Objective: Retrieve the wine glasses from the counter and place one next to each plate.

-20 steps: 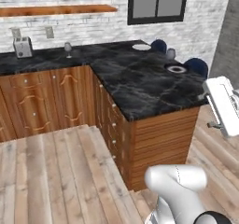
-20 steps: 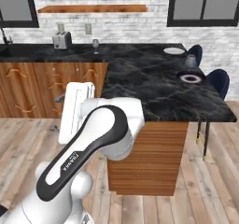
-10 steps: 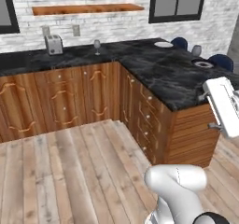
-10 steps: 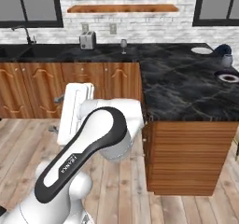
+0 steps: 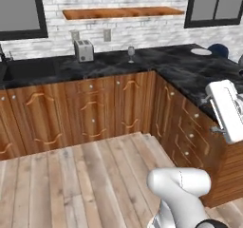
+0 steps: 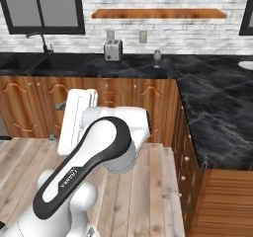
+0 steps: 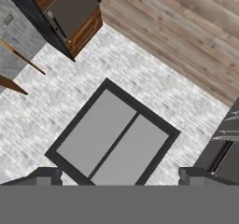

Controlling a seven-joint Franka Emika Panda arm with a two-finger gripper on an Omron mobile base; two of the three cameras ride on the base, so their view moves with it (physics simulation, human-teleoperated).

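Note:
One wine glass [image 5: 131, 53] of smoky grey glass stands upright on the black marble counter [image 5: 109, 65], a little right of the toaster [image 5: 84, 50]. From the right base view the same wine glass [image 6: 157, 57] stands near the back wall, right of the toaster [image 6: 113, 49]. A white plate [image 5: 201, 52] lies far back on the counter's right wing; its edge shows as the plate [image 6: 247, 64] at the frame's right side. My gripper [image 7: 120, 176] is open, its fingertips [image 7: 44, 174] wide apart with nothing between them. It hangs high over the floor, far from the glass, facing a brick wall and a window.
Brown wooden cabinets [image 5: 90, 113] front the L-shaped counter. A wooden wall shelf [image 5: 123, 13] hangs above it. A sink with a faucet [image 6: 42, 41] sits at the left end. A blue chair [image 5: 218, 49] stands behind the right wing. Plank floor [image 5: 76, 175] lies before the cabinets.
The whole picture has shifted: the base has moved, so the counter corner slid right and the toaster and glass now sit near the middle. The gripper stays open.

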